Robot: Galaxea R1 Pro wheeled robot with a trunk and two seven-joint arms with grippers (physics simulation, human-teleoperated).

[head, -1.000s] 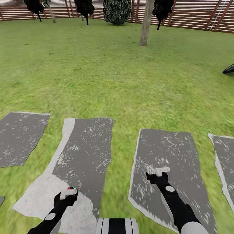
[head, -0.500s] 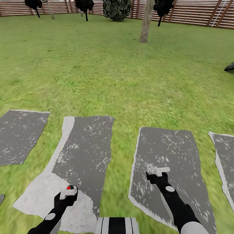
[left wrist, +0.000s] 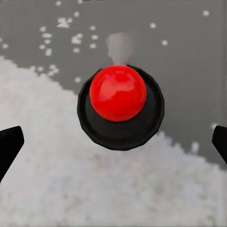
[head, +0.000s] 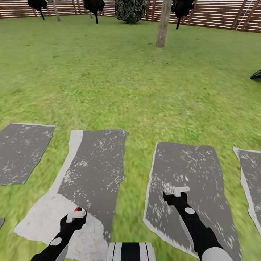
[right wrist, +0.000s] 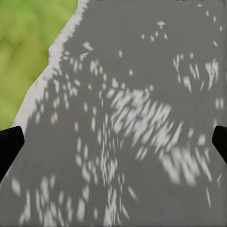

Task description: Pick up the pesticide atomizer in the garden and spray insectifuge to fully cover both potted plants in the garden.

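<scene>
My left gripper (head: 76, 214) is open over the pesticide atomizer (left wrist: 118, 94), red tip up, above a grey paving slab (head: 90, 170). My right gripper (head: 177, 192) hovers over the neighbouring slab (head: 188, 163), fingers apparently apart. Beyond: lawn (head: 119, 79), tree trunk (head: 162, 23), slatted fence (head: 217, 14).

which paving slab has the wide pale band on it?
The slab under the left gripper, second from the left: a white strip down its left edge widens at the near end. The others are grey with speckles.

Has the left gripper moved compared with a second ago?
No. The left gripper, open over the pesticide atomizer, sits over the same pale patch of the paving slab.
</scene>
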